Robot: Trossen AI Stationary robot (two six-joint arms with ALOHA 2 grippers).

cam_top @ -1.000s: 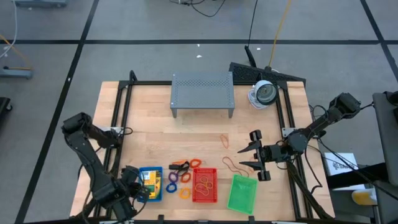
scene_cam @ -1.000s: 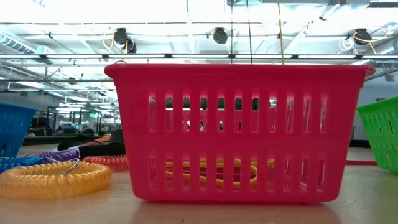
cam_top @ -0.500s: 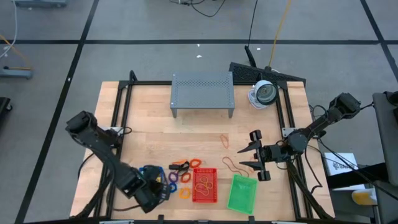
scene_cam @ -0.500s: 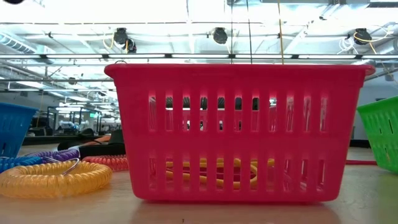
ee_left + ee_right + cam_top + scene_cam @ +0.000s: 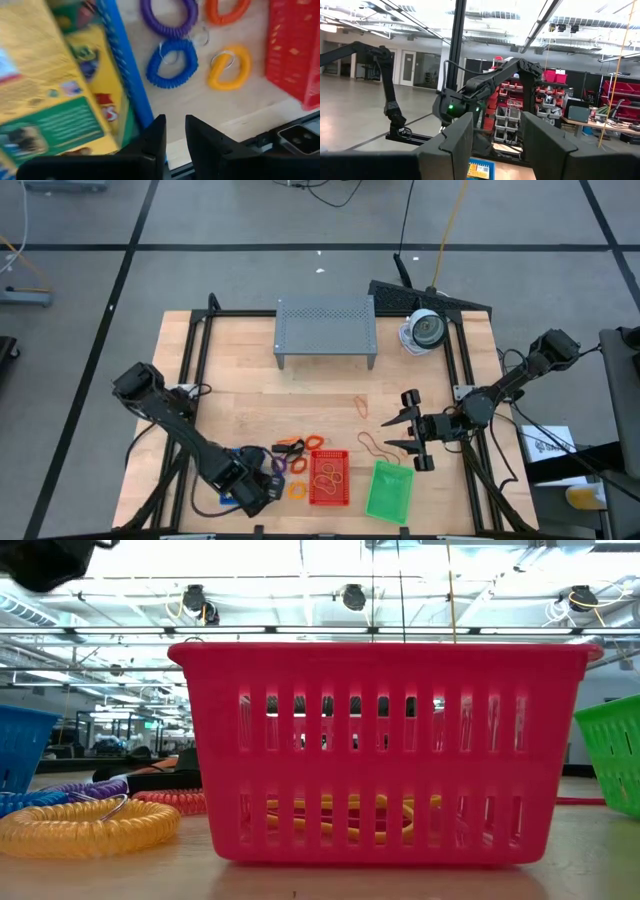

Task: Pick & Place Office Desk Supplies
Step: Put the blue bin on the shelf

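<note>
The left end effector, narrowly parted and empty, is hovering over the right edge of the blue tray at the counter's near left, and is moving right, toward the coil rings, while the released right end effector is waiting at the right.

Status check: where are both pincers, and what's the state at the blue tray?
Left pincer narrow, empty, over the blue tray edge. Crayon boxes lie in that tray. Right pincer open, idle beside the green tray. Nothing blocking.
</note>
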